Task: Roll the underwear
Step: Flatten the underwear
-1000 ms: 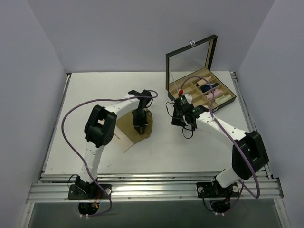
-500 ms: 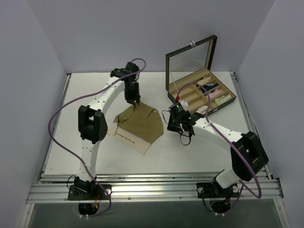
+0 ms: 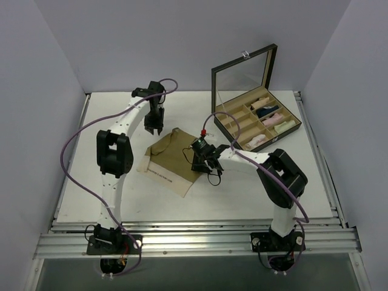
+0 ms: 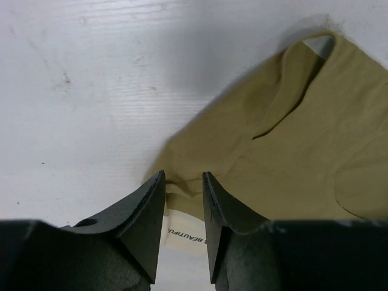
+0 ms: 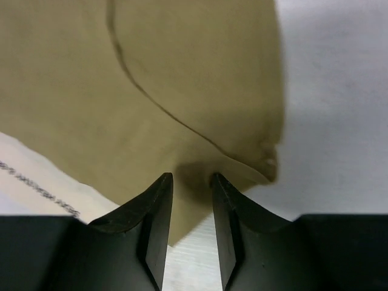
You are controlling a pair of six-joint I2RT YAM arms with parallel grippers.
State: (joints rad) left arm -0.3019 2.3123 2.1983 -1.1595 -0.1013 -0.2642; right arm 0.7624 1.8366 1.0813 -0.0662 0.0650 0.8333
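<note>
The tan-beige underwear (image 3: 174, 156) lies spread flat on the white table, its paler printed band (image 3: 159, 175) toward the near left. My left gripper (image 3: 153, 128) hovers just off the cloth's far left side. In the left wrist view this gripper (image 4: 183, 185) is open, and the underwear (image 4: 291, 139) lies beyond and below its tips. My right gripper (image 3: 200, 165) stands over the cloth's right edge. In the right wrist view it (image 5: 192, 182) is open, tips just above the underwear (image 5: 151, 79), with no fold pinched between them.
A dark compartment box (image 3: 285, 134) with a raised clear lid (image 3: 242, 76) stands at the back right. It holds rolled cloths in pink, navy and mint. The right arm's cable and elbow (image 3: 282, 173) lie in front of the box.
The underwear went from bunched under the left gripper to spread flat. The left gripper moved back and left off the cloth, opening. The right gripper swung left onto the cloth's right edge and opened.
</note>
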